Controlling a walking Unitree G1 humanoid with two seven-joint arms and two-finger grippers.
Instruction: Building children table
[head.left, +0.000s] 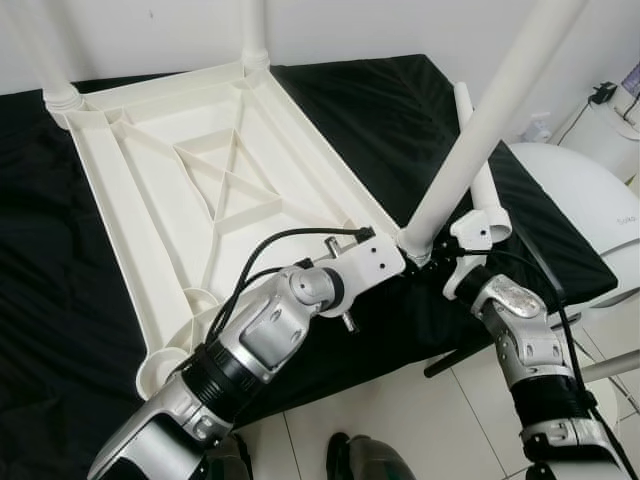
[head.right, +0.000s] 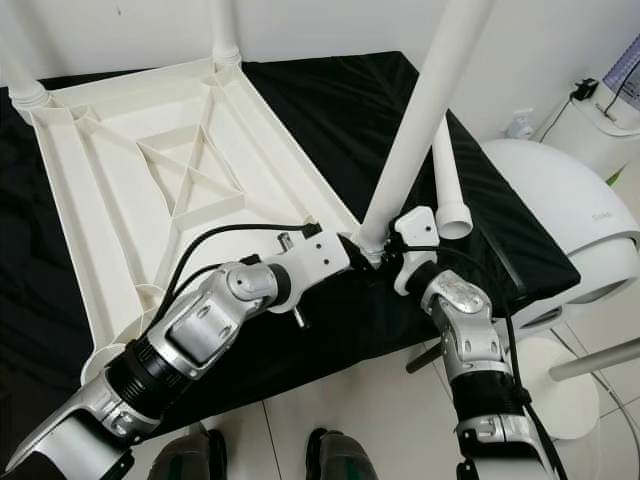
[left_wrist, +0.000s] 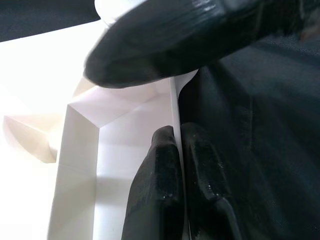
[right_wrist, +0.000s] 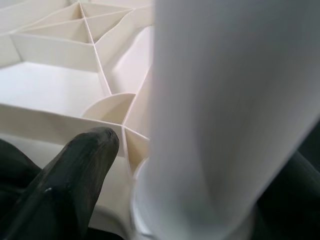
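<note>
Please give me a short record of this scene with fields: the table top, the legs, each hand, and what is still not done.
table top: white table top lies upside down on black cloth
fitted legs: two legs stand in the far corners; third leg stands tilted in the near right corner socket
spare leg: fourth leg lies loose on the cloth
left hand: left hand pinches the top's rim beside that corner
right hand: right hand is at the third leg's base
not done: near left socket has no leg

Black cloth (head.left: 380, 110) over table; white rounded appliance (head.left: 590, 210) beside it; pale tiled floor (head.left: 400, 420).
</note>
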